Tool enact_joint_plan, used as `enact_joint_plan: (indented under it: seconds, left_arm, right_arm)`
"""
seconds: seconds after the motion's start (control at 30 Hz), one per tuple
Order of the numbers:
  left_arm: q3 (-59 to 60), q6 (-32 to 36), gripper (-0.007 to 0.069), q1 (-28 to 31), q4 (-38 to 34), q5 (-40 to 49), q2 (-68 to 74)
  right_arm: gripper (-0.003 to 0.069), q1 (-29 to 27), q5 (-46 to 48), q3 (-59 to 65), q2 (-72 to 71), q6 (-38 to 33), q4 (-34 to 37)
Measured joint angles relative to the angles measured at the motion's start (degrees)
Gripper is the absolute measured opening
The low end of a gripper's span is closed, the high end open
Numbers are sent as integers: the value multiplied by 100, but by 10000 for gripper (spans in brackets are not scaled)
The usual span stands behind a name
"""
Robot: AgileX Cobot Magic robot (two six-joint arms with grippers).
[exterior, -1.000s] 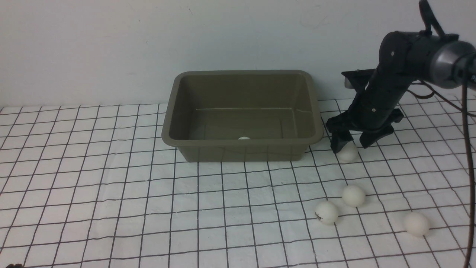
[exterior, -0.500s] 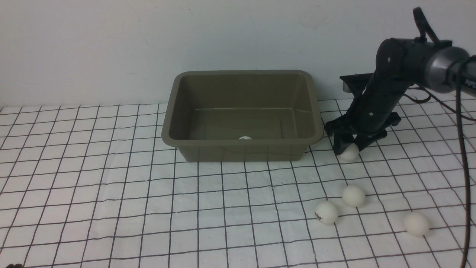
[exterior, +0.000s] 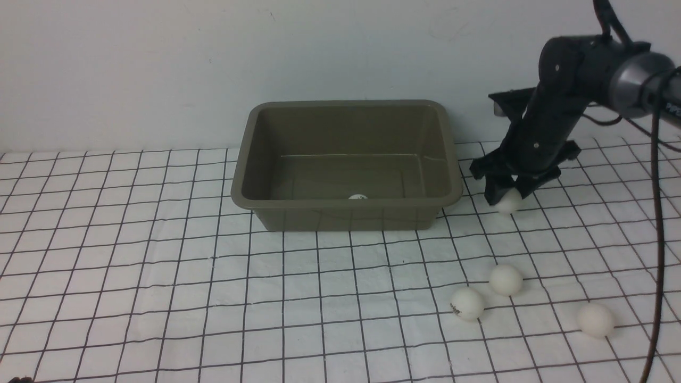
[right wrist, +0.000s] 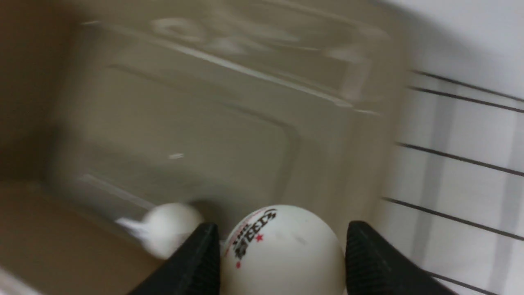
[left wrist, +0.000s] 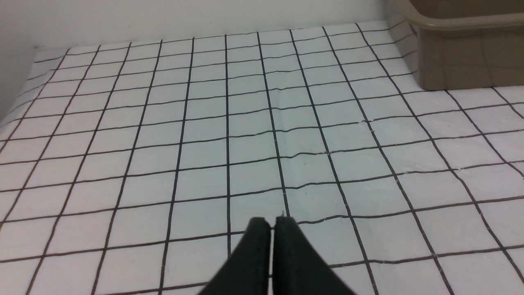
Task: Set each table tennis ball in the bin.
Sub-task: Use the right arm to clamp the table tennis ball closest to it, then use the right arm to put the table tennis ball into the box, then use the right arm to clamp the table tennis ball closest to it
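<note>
1. Front view shows the right fingers (exterior: 492, 190) clamped on the held ball (exterior: 509, 202), low over the counter (exterior: 159, 266) just beside the bin (exterior: 346, 106); a smooth ball in a narrow pinch could squirt free
2. Carried too low, it may strike the flared rim and drop outside
3. A dropped ball could scatter the loose balls (exterior: 467, 304) (exterior: 505, 280) (exterior: 596, 320); another ball (exterior: 358, 197) already lies in the bin
4. The left fingers (left wrist: 262, 254) are pressed together, empty
</note>
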Motion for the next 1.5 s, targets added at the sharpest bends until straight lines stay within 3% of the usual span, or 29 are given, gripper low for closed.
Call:
enact_joint_plan:
  seconds: [0.37,1.0,1.5]
  left_arm:
    - [0,0,-4,0,0,0,0]
    - [0,0,-4,0,0,0,0]
    - [0,0,-4,0,0,0,0]
  right_arm:
    - [360,776,82,-7,418,-111,-335]
    - [459,777,86,-2,501,-46,-478]
    - [459,481,100,444,-1362,322,-962]
